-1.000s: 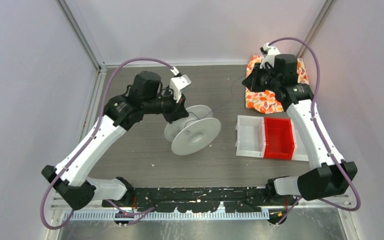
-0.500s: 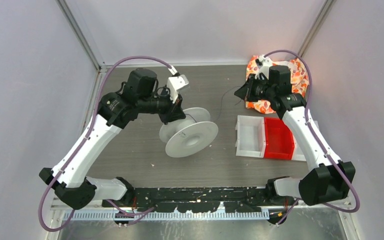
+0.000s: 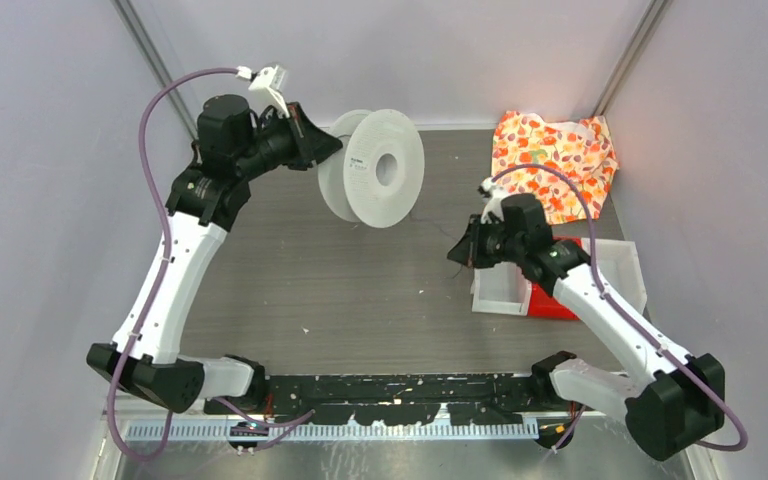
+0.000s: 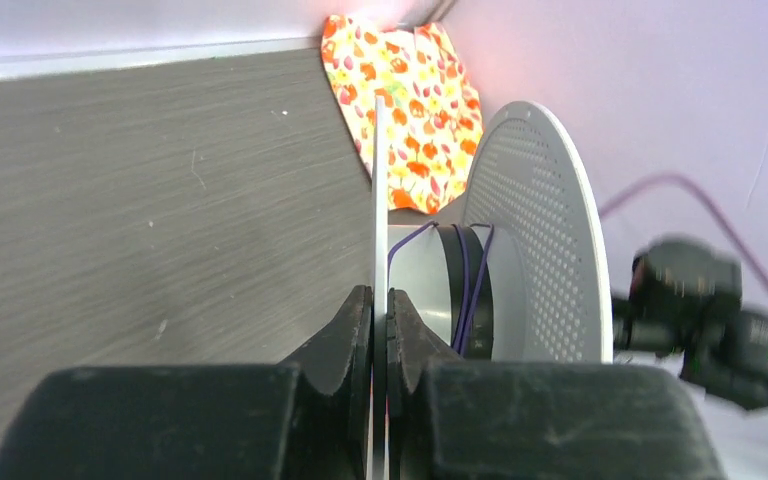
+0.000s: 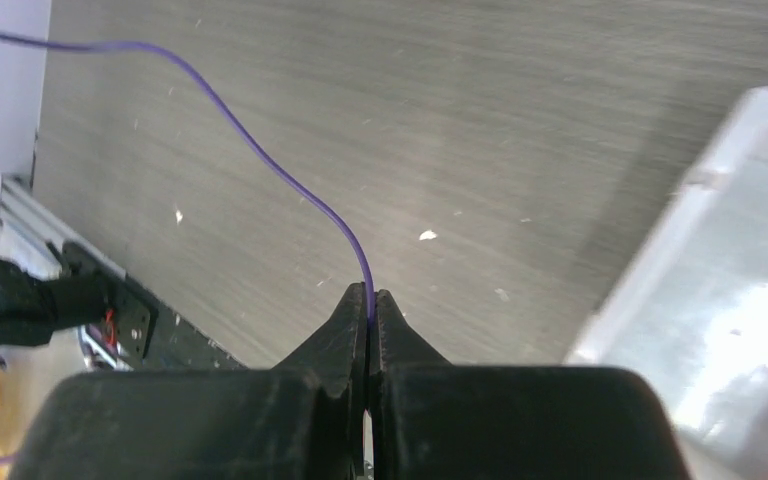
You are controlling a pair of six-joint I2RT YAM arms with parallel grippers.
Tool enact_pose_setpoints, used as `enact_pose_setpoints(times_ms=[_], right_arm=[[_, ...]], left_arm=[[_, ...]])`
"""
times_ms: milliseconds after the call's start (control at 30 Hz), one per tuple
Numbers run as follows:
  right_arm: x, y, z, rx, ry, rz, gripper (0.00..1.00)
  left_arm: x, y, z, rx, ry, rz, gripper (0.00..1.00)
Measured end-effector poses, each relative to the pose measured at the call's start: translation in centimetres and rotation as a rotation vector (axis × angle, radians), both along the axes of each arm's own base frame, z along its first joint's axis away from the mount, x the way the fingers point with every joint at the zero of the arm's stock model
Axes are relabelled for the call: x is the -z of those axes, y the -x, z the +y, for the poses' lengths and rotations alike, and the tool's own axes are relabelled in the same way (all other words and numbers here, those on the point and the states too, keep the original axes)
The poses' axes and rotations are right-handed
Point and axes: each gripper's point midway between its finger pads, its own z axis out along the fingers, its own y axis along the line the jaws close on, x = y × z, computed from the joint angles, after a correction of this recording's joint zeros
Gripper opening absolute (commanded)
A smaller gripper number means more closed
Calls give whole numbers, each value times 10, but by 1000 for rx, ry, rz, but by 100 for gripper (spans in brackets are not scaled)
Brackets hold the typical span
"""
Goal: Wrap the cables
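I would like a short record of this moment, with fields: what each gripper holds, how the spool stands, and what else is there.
left gripper: shut on the edge of one flange of the spool
spool: flanges upright, near the back wall; a few cable turns on its hub
right gripper: shut on the cable
cable: thin, purple, curves away from the fingertips
other things: white bin, red bin, patterned cloth

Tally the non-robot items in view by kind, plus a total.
Spool: 1
Cable: 1
Floral cloth: 1
Bins: 3 (white bin, red bin, second white bin)
Total: 6
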Motion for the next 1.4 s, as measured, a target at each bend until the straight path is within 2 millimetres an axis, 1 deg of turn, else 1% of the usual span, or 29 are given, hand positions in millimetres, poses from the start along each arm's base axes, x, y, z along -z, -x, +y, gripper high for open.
enact_pose_setpoints(times_ms=[100,167,300,367,433,467,533,600,667,700,800,900,1033,1067,1167,1200,1300,1400], right_arm=[[-1,22,29,-74,6,-13,1],[3,33,43,-108,15,-15,1],[12,51,62,-146,47,-3,1],[14,60,70,-171,65,-1,1],[12,69,81,-207,87,4,1],[7,71,86,-221,89,-2,1],[-9,76,100,-263,96,-18,1],[-32,78,118,-305,88,-50,1],[-57,78,135,-348,75,-86,1],[-67,78,141,-364,68,-98,1],[-94,74,154,-397,53,-136,1],[-115,70,158,-410,43,-180,0],[-141,62,157,-418,53,-254,0],[-142,61,157,-420,54,-260,0],[-151,48,153,-408,77,-279,1],[-153,40,149,-397,83,-281,0],[-154,19,135,-353,109,-288,1],[-152,9,121,-332,141,-288,1]], left_arm=[[7,-16,6,-92,82,71,0],[18,-29,13,-172,129,133,1],[45,-51,30,-338,168,222,0],[57,-58,41,-417,157,242,0],[66,-62,50,-490,134,246,0],[68,-63,54,-519,121,243,1],[72,-65,59,-580,84,227,0],[75,-64,56,-616,36,200,1],[82,-62,42,-619,-34,174,1],[87,-60,36,-612,-63,167,1],[105,-56,12,-567,-182,148,1],[122,-51,-3,-498,-273,139,1],[135,-45,-8,-407,-356,124,0],[137,-43,-11,-372,-374,120,0],[142,-35,-21,-257,-416,106,1],[144,-30,-25,-204,-430,103,1],[151,-14,-39,-41,-465,92,0],[159,3,-48,103,-496,89,0]])
